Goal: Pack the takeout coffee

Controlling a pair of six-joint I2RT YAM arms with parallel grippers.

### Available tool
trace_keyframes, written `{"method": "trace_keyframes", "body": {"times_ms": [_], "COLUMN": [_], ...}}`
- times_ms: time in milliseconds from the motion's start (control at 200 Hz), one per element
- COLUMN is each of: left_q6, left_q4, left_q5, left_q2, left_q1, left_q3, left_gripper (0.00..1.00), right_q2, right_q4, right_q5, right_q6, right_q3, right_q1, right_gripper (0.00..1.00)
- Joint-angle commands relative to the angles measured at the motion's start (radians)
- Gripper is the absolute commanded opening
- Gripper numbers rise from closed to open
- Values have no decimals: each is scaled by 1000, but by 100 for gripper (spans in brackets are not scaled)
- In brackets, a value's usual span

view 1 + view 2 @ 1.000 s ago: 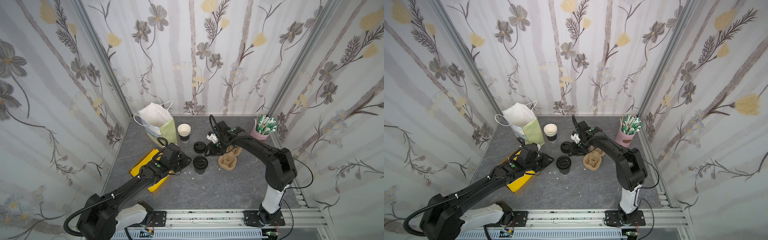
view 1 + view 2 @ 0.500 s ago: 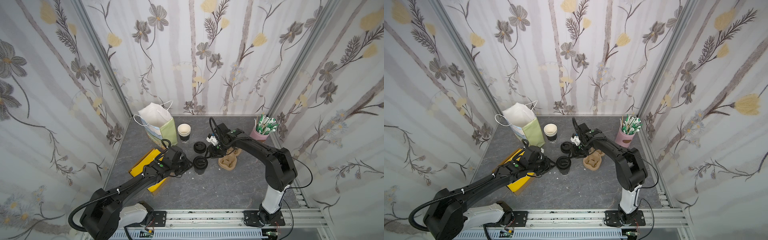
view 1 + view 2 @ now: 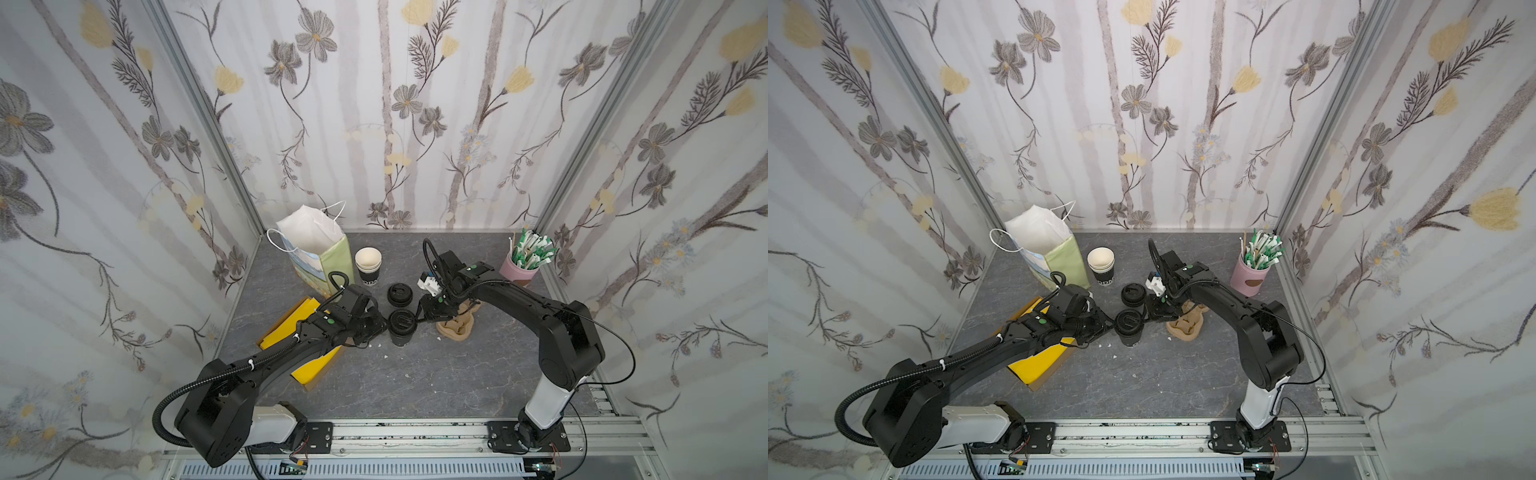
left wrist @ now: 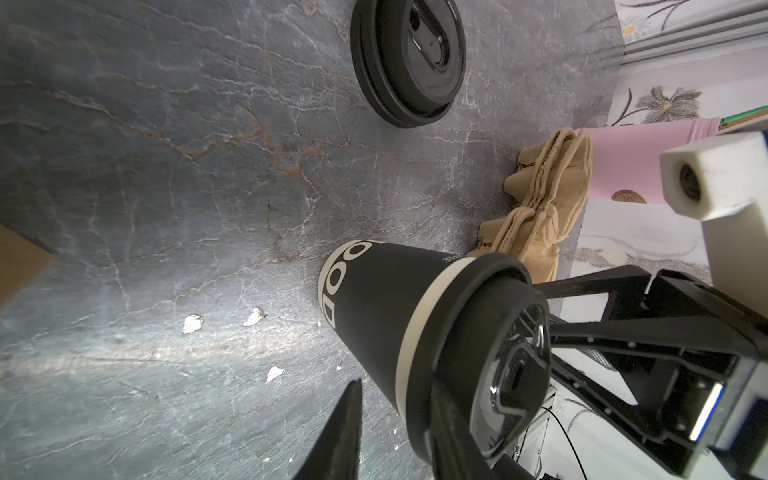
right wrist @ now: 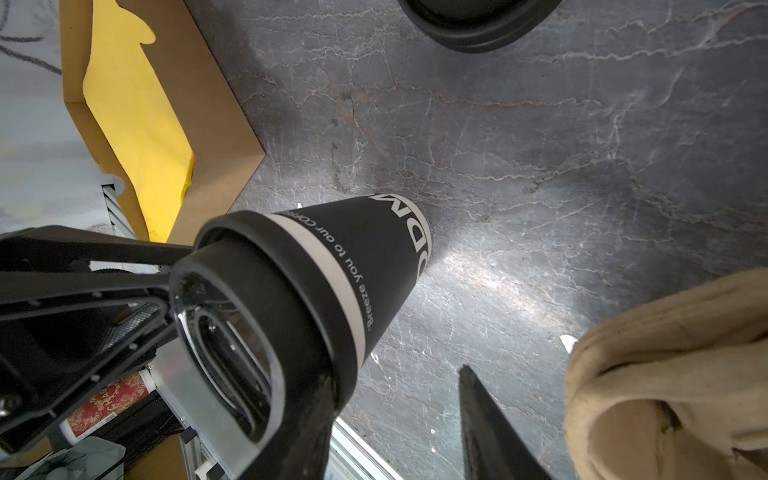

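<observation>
Grey tabletop: one lidded cup

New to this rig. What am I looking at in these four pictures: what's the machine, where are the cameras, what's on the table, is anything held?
Two black robot arms are mounted at the near edge of the table, each ending in a two-fingered claw. Two pictures look down from overhead and are nearly identical. The other two come from cameras on the arms' wrists, looking out past the fingers.

In the middle stands a black paper cup with a black lid on it. The left claw and right claw sit at the lid's rim from opposite sides, jaws partly apart. The pictures don't show whether either one actually grips.

Around it are a loose black lid, a stack of lidless cups, a paper bag, a pink pot of green-and-white packets, tan pulp cup carriers and a yellow cardboard sheet.
</observation>
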Motion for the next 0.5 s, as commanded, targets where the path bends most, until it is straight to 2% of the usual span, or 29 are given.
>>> {"method": "trace_keyframes", "body": {"times_ms": [0,195,495], "left_q6": [-5,-19,-27], "left_q4": [10,10,10], "left_q5": [-45,-75,-45], "left_q2": [0,-3,-51], "left_q1": [1,5,6], "left_q3": [10,12,-13], "left_gripper": [32,34,36], "right_q2": [-14,-31,-27], "right_q4": [4,-11,-1], "right_q5": [-33,-23,10], "right_q6": [-2,-4,-6], "right_q3": [2,1,27], "right_q1": [3,0,-22], "right_gripper": [49,50,51]}}
